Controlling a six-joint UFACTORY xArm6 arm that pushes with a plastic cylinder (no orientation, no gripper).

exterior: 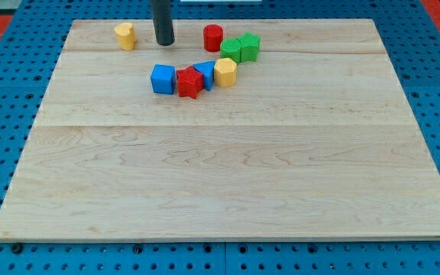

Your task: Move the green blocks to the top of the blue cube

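Note:
The blue cube point(163, 79) sits on the wooden board point(228, 176) in its upper middle. Two green blocks lie to its upper right: a green cylinder point(231, 51) and a green star-like block point(250, 46), touching each other. My tip point(164, 43) stands above the blue cube toward the view's top, apart from it and well left of the green blocks. A red star-shaped block point(189, 82) touches the blue cube's right side.
A second blue block point(205, 72) and a yellow block point(225, 72) sit right of the red star. A red cylinder point(213, 37) stands left of the green cylinder. A yellow block point(125, 35) lies at the top left, left of my tip.

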